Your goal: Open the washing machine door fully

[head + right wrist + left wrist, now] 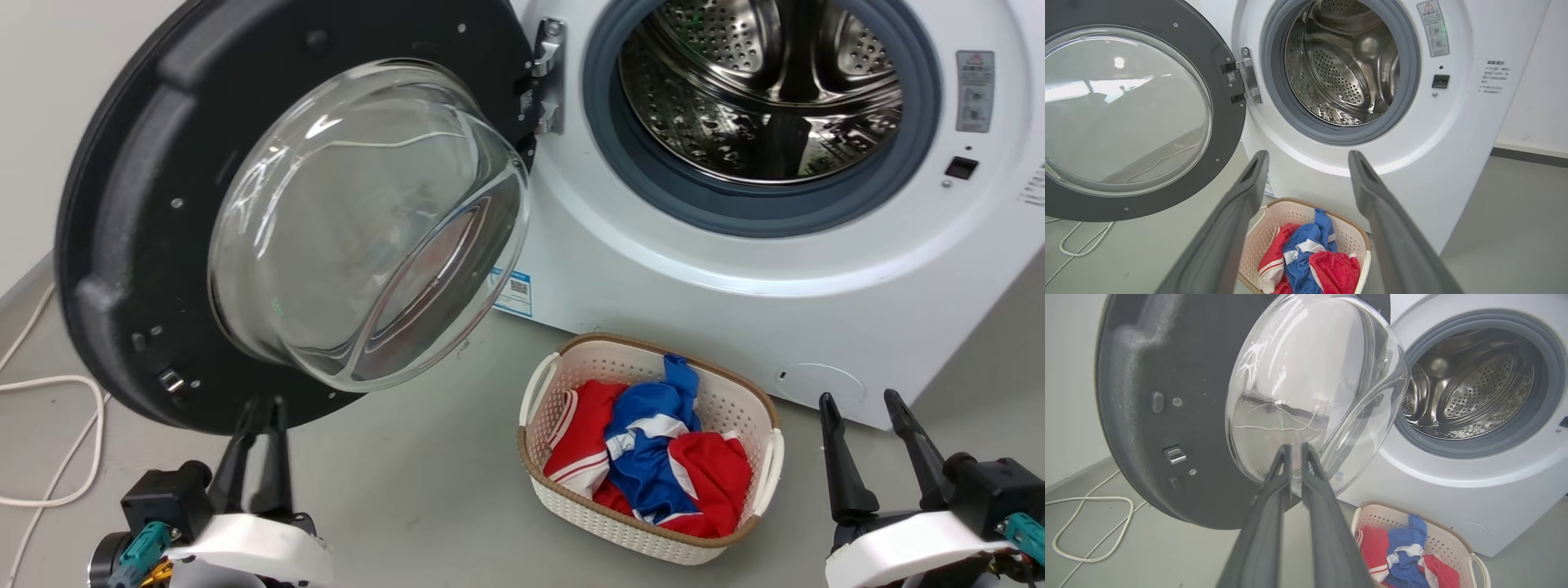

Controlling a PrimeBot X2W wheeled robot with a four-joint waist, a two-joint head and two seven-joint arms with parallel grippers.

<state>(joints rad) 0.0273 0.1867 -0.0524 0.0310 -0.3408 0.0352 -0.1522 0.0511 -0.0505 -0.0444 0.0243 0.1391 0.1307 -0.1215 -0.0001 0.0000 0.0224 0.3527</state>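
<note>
I read the washing machine (735,269), a white box with a perforated steel drum, at 1 o'clock in the head view. The washing machine door (122,204), a textured black disc around a bulging clear glass bowl, stands upright at 10 o'clock, swung out on its hinge. The left gripper (264,402) is nearer. The door's lower rim lies at its 12 o'clock, and I cannot confirm contact. Its fingers are pressed almost together, holding nothing. The right gripper (859,397), at 4 o'clock, is spread and empty.

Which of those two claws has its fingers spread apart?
The right gripper: its two fingers stand wide apart, while the left gripper has them nearly touching.
</note>
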